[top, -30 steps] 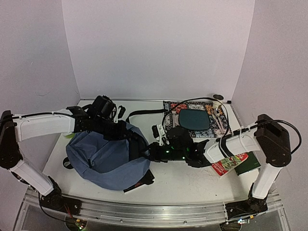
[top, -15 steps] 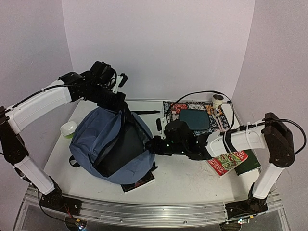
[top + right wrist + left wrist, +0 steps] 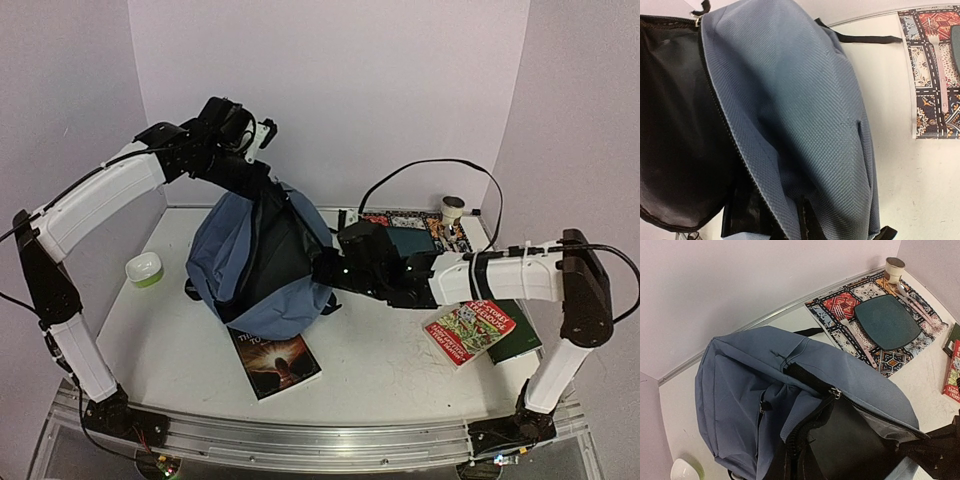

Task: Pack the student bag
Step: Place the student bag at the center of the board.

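Observation:
The student bag (image 3: 262, 262), slate-blue with a black lining, hangs upright over the middle of the table with its main zip open. My left gripper (image 3: 268, 188) is shut on the bag's top edge and holds it up from above. My right gripper (image 3: 322, 272) is shut on the bag's right side, beside the zip. The left wrist view looks down into the bag (image 3: 745, 385) and its dark opening (image 3: 855, 440); my own fingers show at the bottom edge, pinching the bag. In the right wrist view the bag's blue fabric (image 3: 805, 100) is pinched at the bottom edge of the frame.
A dark book (image 3: 275, 362) lies on the table below the bag. A green-and-white bowl (image 3: 144, 268) sits at the left. Behind my right arm is a patterned placemat (image 3: 452, 235) with a teal plate (image 3: 410, 238) and a cup (image 3: 453, 208). Two books (image 3: 468, 330) lie at the right.
The bag has gone from lying flat at the left to hanging upright nearer the middle. My left arm rose with it, the right gripper stayed on its side, and the dark book came into view.

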Available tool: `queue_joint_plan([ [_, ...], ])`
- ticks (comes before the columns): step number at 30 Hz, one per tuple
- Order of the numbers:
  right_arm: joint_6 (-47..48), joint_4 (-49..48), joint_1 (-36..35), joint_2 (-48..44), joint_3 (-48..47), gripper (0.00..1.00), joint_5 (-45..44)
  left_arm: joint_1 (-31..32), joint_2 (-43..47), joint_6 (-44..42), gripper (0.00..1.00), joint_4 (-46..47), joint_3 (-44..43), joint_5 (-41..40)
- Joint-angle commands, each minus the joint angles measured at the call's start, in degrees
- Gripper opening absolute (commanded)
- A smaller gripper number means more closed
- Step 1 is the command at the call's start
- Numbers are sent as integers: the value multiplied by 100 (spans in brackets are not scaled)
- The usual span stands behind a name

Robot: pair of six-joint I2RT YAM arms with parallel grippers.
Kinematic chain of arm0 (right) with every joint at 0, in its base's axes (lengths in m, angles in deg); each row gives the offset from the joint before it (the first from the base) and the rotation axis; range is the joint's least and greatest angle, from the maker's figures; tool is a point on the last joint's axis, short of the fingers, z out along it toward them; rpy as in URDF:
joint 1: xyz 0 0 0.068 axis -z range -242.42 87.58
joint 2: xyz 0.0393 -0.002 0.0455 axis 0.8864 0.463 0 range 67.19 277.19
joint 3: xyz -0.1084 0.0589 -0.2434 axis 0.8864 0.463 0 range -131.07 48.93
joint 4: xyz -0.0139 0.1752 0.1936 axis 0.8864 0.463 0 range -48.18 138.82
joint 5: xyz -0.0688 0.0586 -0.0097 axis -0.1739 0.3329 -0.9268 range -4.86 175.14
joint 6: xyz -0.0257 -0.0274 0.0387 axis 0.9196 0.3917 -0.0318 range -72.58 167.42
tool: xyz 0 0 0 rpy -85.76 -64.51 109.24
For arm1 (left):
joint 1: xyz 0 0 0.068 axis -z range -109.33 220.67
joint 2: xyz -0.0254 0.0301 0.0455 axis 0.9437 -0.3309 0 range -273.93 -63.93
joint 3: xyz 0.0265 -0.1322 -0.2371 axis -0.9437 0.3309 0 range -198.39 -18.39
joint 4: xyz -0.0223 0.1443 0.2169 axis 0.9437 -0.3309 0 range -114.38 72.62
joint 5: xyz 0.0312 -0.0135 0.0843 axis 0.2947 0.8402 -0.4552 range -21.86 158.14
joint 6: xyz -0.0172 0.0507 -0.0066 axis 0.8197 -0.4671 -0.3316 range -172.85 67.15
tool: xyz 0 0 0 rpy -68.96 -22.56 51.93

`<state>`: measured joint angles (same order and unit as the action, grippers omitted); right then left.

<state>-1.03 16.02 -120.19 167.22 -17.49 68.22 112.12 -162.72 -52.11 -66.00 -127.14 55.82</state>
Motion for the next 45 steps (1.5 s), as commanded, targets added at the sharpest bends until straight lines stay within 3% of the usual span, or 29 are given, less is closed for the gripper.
queue_joint_plan([
  [1,-36,322,84,571,-511,0,-24,-93,-259,-393,4,567,-196,-455],
  [12,-47,361,168,1611,-1287,0,516,-93,40,393,43,642,341,-121],
  [18,213,441,283,1590,-1397,7,690,-93,884,1032,60,684,1506,231],
  [26,518,738,764,1509,-1627,5,1055,-93,2369,1895,65,809,3774,1042],
  [34,639,1018,771,1312,-1581,27,1365,-84,3433,2637,67,1021,5563,1759],
  [41,303,1043,727,243,-266,47,1641,-80,3643,3045,67,1457,6471,2163],
  [45,223,964,570,-358,585,52,1960,-63,3498,3233,66,1900,6729,2482],
])
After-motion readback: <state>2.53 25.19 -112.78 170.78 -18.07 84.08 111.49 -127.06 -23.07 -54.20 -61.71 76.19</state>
